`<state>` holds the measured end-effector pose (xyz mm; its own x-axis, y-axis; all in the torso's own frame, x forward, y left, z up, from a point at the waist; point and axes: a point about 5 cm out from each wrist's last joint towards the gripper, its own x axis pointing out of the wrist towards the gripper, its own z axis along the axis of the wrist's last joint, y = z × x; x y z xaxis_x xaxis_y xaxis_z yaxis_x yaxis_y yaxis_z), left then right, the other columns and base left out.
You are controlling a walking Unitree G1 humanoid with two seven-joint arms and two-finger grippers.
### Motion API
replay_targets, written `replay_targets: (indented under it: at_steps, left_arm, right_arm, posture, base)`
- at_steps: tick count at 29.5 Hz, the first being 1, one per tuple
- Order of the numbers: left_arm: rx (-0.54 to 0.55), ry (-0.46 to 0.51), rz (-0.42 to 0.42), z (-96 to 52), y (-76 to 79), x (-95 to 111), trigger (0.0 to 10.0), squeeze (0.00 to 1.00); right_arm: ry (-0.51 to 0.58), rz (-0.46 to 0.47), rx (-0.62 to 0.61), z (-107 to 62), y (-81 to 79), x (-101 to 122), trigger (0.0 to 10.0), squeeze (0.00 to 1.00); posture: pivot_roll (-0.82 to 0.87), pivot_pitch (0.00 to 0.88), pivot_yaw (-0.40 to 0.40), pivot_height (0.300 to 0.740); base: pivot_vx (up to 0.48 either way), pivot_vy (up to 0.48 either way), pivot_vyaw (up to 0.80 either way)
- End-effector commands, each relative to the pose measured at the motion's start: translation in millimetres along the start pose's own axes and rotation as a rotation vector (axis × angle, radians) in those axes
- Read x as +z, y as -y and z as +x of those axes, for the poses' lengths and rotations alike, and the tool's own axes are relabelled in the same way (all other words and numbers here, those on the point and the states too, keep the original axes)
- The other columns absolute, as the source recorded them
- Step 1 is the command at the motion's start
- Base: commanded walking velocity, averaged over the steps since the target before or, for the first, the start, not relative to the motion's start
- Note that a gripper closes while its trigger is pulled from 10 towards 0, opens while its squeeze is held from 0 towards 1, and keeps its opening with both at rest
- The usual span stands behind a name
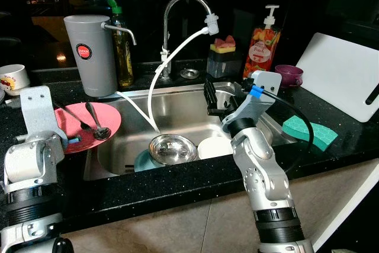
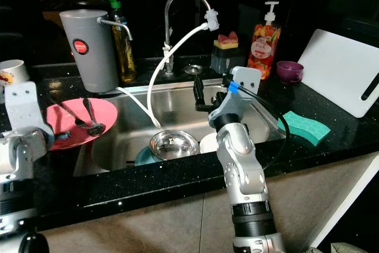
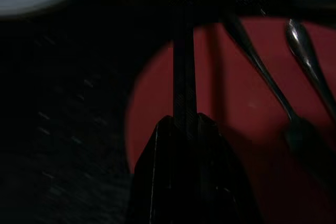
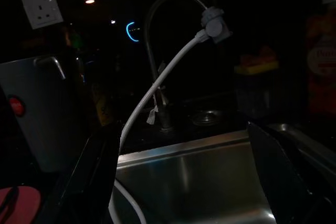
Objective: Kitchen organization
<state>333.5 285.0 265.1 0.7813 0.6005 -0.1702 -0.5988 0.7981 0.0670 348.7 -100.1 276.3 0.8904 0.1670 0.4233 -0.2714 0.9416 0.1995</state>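
Two arms frame the steel sink [image 1: 177, 111], which serves as the landmark. Nearest, the left arm stands over the dark counter [image 1: 177, 188] left of the sink, and its wrist view shows the left gripper [image 3: 184, 77] with fingers pressed together, holding a thin dark object, above a pink plate [image 1: 109, 124]. That plate rests on the counter against the sink's left rim and carries two metal spoons [image 1: 95, 121]. Inside the sink, at its front, a steel bowl [image 1: 172, 148] sits on a teal plate [image 1: 142, 159], with a white bowl [image 1: 214, 146] just beside it on the right. The right gripper [image 1: 211, 100] hovers above the sink's right half, fingers spread apart and holding nothing. Right of the sink a green sponge [image 1: 309, 133] lies on the counter. Behind the sink rises the curved tap [image 1: 183, 4], a white hose [image 1: 172, 63] running from its spout down into the basin. Farther back, left of the tap, stand a grey water jug [image 1: 92, 54] and a green-capped bottle [image 1: 123, 45]; right of it, a soap dispenser [image 1: 263, 42], a purple cup [image 1: 289, 75] and a white cutting board [image 1: 343, 72].
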Motion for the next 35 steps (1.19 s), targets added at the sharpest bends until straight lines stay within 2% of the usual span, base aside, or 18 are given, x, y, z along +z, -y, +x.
replay_targets:
  at_steps: [1, 5, 7, 9, 11, 12, 13, 14, 15, 16, 17, 19, 20, 22, 24, 26, 28, 35]
  left_arm:
    - [0.107, 0.047, 0.095, 3.0, -12.8, 5.2, 10.0, 0.00]
    - [0.171, 0.077, 0.151, 5.1, -21.6, 6.6, 10.0, 0.00]
    - [0.218, 0.127, 0.146, 5.6, -29.5, 12.5, 10.0, 0.00]
    - [0.185, 0.209, 0.138, 3.2, -25.7, 22.1, 10.0, 0.00]
    - [0.009, 0.312, 0.137, -6.0, -2.3, 33.5, 10.0, 0.00]
    - [-0.136, 0.360, 0.129, -15.1, 15.0, 38.5, 10.0, 0.00]
    - [-0.136, 0.360, 0.129, -15.1, 15.0, 38.5, 10.0, 0.00]
    - [-0.253, 0.396, 0.129, -23.6, 28.3, 41.7, 10.0, 0.00]
    - [-0.253, 0.396, 0.129, -23.6, 28.3, 41.7, 10.0, 0.00]
    - [-0.389, 0.426, 0.143, -33.5, 41.9, 42.8, 10.0, 0.00]
    - [-0.389, 0.426, 0.143, -33.5, 41.9, 42.8, 10.0, 0.00]
    - [-0.762, 0.500, 0.222, -66.8, 67.3, 37.7, 10.0, 0.00]
    - [-0.762, 0.500, 0.222, -66.8, 67.3, 37.7, 10.0, 0.00]
    - [-1.005, 0.533, 0.272, -90.7, 76.3, 29.3, 10.0, 0.00]
    - [-1.081, 0.548, 0.269, -98.1, 76.4, 28.1, 10.0, 0.00]
    - [-1.081, 0.548, 0.269, -98.1, 76.4, 28.1, 10.0, 0.00]
    - [-1.252, 0.568, 0.205, -112.9, 75.5, 29.2, 10.0, 0.00]
    - [-1.452, 0.596, 0.106, -129.4, 73.1, 33.7, 10.0, 0.00]
  right_arm:
    - [-0.003, 0.004, -0.001, -2.1, -1.0, 0.0, 10.0, 0.00]
    - [-0.003, 0.006, -0.002, -2.3, -1.0, -0.2, 10.0, 0.00]
    - [-0.005, 0.007, -0.003, -2.3, -0.9, -0.5, 10.0, 0.00]
    - [-0.006, 0.008, -0.004, -2.5, -0.7, -0.7, 10.0, 0.00]
    - [-0.005, 0.011, -0.003, -2.3, -1.1, -0.3, 10.0, 0.00]
    - [-0.001, 0.019, 0.000, -1.7, -2.0, 0.9, 10.0, 0.00]
    - [-0.001, 0.019, 0.000, -1.7, -2.0, 0.9, 10.0, 0.00]
    - [0.003, 0.028, 0.002, -1.3, -2.7, 2.1, 10.0, 0.00]
    - [0.003, 0.028, 0.002, -1.3, -2.7, 2.1, 10.0, 0.00]
    - [0.006, 0.058, 0.006, -0.8, -3.6, 3.6, 10.0, 0.00]
    - [0.006, 0.058, 0.006, -0.8, -3.6, 3.6, 10.0, 0.00]
    - [0.016, 0.220, 0.065, -1.0, -8.8, 12.1, 10.0, 0.00]
    - [0.016, 0.220, 0.065, -1.0, -8.8, 12.1, 10.0, 0.00]
    - [0.026, 0.365, 0.190, -5.1, -19.4, 22.2, 10.0, 0.00]
    - [0.031, 0.422, 0.267, -9.6, -26.0, 26.7, 10.0, 0.00]
    - [0.031, 0.422, 0.267, -9.6, -26.0, 26.7, 10.0, 0.00]
    - [0.011, 0.555, 0.397, -20.2, -37.2, 27.8, 10.0, 0.00]
    - [-0.042, 0.677, 0.535, -35.3, -50.8, 25.1, 10.0, 0.00]
  posture:
    - [0.15, 0.077, -0.015, 0.740]
    - [0.15, 0.080, -0.014, 0.740]
    - [0.15, 0.080, -0.014, 0.740]
    - [0.15, 0.081, -0.017, 0.740]
    - [0.15, 0.081, -0.017, 0.740]
    - [0.15, 0.081, -0.017, 0.740]
    - [0.15, 0.081, -0.017, 0.740]
    - [0.15, 0.081, -0.017, 0.740]
    - [0.15, 0.081, -0.017, 0.740]
    - [0.15, 0.081, -0.017, 0.740]
    - [0.15, 0.081, -0.017, 0.740]
    - [0.15, 0.082, -0.017, 0.740]
    - [0.15, 0.082, -0.017, 0.740]
    - [0.15, 0.082, -0.017, 0.740]
    - [0.14, 0.082, -0.013, 0.740]
    - [0.14, 0.082, -0.013, 0.740]
    - [0.14, 0.082, -0.013, 0.740]
    - [0.13, 0.079, -0.015, 0.740]
  base:
    - [0.000, 0.000, 0.00]
    - [0.000, 0.000, 0.00]
    - [0.000, 0.000, 0.00]
    - [0.000, 0.000, 0.00]
    - [0.000, 0.000, 0.00]
    - [0.000, 0.000, 0.00]
    - [0.000, 0.000, 0.00]
    - [0.000, 0.000, 0.00]
    - [0.000, 0.000, 0.00]
    - [0.000, 0.000, 0.00]
    - [0.000, 0.000, 0.00]
    - [0.000, 0.000, 0.00]
    - [0.000, 0.000, 0.00]
    - [0.000, 0.000, 0.00]
    - [0.000, 0.000, 0.00]
    - [0.000, 0.000, 0.00]
    - [0.000, 0.000, 0.00]
    - [0.000, 0.000, 0.00]
